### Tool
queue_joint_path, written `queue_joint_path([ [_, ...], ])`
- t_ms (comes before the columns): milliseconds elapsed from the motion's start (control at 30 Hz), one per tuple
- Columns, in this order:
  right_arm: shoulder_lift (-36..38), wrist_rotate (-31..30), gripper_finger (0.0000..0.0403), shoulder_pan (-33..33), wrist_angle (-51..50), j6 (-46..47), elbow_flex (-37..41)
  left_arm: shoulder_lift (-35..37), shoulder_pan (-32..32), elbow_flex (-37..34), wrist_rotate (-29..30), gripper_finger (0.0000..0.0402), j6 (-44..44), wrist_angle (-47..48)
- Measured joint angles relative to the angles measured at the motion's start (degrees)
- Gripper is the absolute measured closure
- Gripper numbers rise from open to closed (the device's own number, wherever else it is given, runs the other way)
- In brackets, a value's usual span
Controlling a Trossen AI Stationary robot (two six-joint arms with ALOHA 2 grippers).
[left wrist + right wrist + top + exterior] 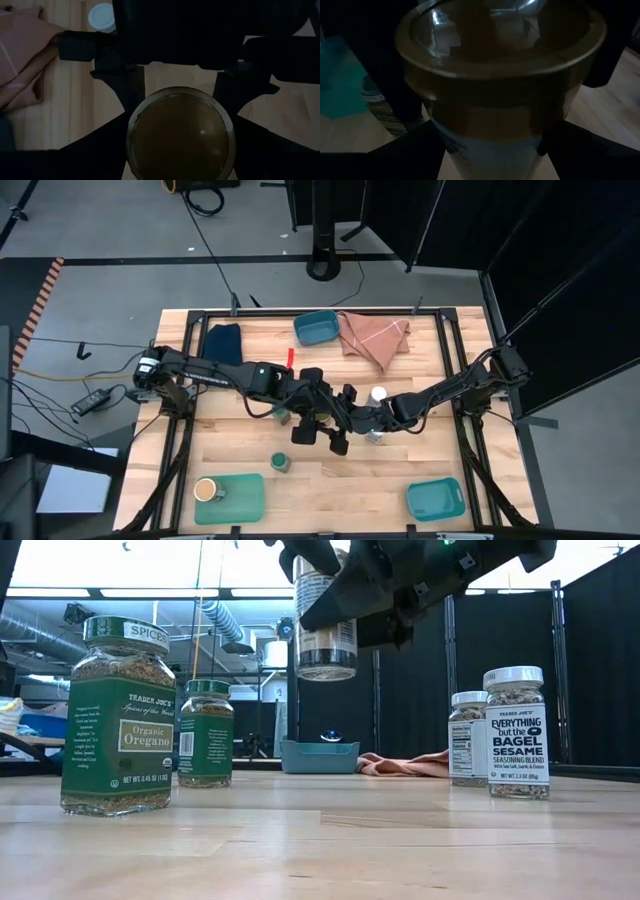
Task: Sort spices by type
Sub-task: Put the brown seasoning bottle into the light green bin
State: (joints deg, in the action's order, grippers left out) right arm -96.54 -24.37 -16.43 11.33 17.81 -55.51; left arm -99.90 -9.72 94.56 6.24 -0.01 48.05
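A tan-lidded spice jar (pixel 325 635) hangs upright in the air over the table's middle, between my two grippers. My left gripper (pixel 322 432) reaches in from the left and slants down at the jar's top. My right gripper (pixel 352 416) reaches in from the right at the jar's body. Both are shut on it. On the table, a green-lidded jar (pixel 118 715) and a second one (pixel 206 732) stand at the left. A white-lidded jar (pixel 516 730) and its twin (pixel 467 738) stand at the right. Another tan-lidded jar (pixel 208 490) stands on the near-left teal tray (pixel 245 498). My left gripper pinches the jar at its lid end (pixel 180 100), with one finger (pixel 107 145) on each side. It comes slanting down from the table's left. The jar stays upright and clear of the table. My right gripper pinches the labelled body just under the lid (pixel 490 150) between its two fingers (pixel 405 150). The fingers come from the table's right, tipped slightly down, and lie across the jar.
A teal tray (pixel 317 329) sits at the far middle and another (pixel 436 500) at the near right. A dark blue cloth (pixel 224 343) and a pink cloth (pixel 374 335) lie along the far edge. Bare wood stretches along the near middle.
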Motion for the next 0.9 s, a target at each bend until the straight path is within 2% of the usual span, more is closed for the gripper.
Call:
queue_joint_path([
  [167, -0.01, 3.16, 0.0085, 0.4, -0.41, 2.26, 0.0, 0.0, 0.21, 0.0, 0.09, 0.0124, 0.03, 0.03],
  [400, -0.05, 3.9, 0.0076, 0.35, -0.28, -0.18, 0.13, 0.07, 0.18, 0.0, 0.12, 0.0123, 0.3, 0.13],
  [700, 1.06, 3.93, 0.0009, 0.33, -1.26, 1.05, 0.15, 0.11, 0.25, 0.0, 0.87, 0.0123, 0.33, 0.9],
  [900, 5.16, 5.28, 0.0016, 0.71, -6.86, 5.92, 0.15, 0.11, 0.39, 0.0, 1.09, 0.0123, 0.3, 4.24],
])
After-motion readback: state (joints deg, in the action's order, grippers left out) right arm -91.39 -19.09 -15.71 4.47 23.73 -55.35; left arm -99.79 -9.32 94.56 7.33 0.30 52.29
